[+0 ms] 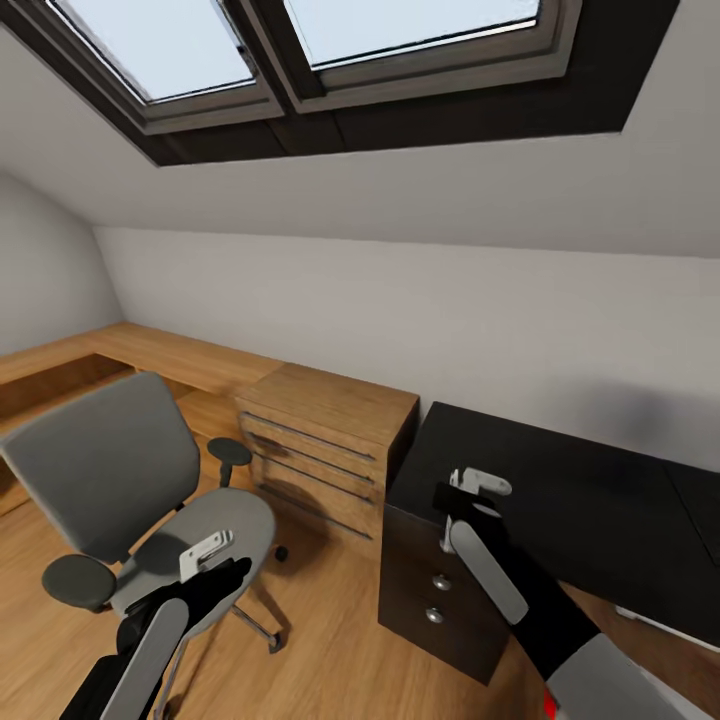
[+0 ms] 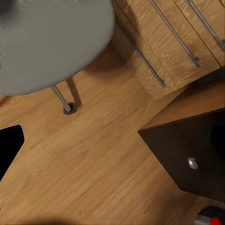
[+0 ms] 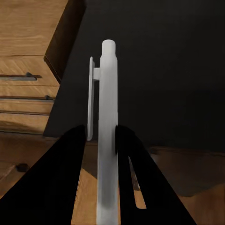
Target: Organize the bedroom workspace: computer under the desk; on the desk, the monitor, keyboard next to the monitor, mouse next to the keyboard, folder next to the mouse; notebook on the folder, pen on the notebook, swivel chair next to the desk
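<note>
Our right gripper (image 1: 478, 487) hangs over the near corner of the black desk (image 1: 600, 500) in the head view, fingers pinched on the white pen (image 1: 484, 482). Our left gripper (image 1: 208, 553) hovers above the grey swivel chair (image 1: 120, 480); we cannot tell how its fingers stand. A light-wood drawer chest (image 1: 325, 445) stands between chair and desk.

From the left wrist we see the chair seat (image 2: 51, 42), wooden floor (image 2: 79, 173), chest drawers (image 2: 164, 42) and a dark drawer unit (image 2: 187, 154).

From the right wrist, both dark fingers (image 3: 70, 168) clamp the pen (image 3: 108, 131), with the desk top (image 3: 164, 70) beyond it.
</note>
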`<state>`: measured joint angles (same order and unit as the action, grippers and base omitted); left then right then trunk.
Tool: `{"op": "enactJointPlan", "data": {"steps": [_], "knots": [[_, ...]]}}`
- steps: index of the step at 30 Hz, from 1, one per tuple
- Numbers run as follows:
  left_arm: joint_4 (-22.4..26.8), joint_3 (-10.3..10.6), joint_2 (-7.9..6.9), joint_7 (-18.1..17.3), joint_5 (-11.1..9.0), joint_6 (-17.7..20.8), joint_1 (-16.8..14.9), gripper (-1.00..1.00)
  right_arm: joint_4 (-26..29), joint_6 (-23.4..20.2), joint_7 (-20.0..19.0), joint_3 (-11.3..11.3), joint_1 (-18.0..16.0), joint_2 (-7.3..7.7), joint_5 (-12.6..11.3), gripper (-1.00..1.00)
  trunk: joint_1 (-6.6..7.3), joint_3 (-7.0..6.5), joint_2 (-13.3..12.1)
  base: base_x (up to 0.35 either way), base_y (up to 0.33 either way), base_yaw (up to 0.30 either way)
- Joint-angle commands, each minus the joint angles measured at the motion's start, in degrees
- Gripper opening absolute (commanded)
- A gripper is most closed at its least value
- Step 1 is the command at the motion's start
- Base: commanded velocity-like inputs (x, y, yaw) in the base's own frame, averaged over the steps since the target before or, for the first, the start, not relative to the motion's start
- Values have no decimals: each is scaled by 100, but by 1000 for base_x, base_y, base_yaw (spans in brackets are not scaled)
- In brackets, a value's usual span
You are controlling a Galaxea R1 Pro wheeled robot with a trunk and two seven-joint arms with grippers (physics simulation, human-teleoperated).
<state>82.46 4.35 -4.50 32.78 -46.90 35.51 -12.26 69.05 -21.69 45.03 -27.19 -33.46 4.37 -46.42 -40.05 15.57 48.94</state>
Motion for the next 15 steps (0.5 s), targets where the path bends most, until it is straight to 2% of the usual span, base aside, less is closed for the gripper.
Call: {"op": "enactJointPlan", "data": {"steps": [1, 4, 8, 11, 15], "knots": [[0, 12, -6, 61, -61, 3, -5, 100, 131, -25, 65, -15, 67, 9, -25, -100, 21, -10, -35, 0, 0, 0], [-14, 8, -12, 56, -63, 1, -5, 100, 210, -23, 80, -15, 114, 10, -25, -100, 87, -64, -156, -64, 5, 0], [-36, 0, -21, 43, -72, 0, -5, 100, 235, -12, 75, -15, 145, 23, -24, -100, 175, -136, -316, -322, 71, -6], [-39, 2, -25, 36, -75, 7, -5, 100, 230, -19, 69, -9, 146, 92, -40, -100, 241, -196, -436, -309, 65, -246], [-51, 1, -23, 42, -80, 8, -5, 100, 212, -16, 69, -6, 146, 113, -99, -100, 329, -270, -597, -116, 20, -281]]}}
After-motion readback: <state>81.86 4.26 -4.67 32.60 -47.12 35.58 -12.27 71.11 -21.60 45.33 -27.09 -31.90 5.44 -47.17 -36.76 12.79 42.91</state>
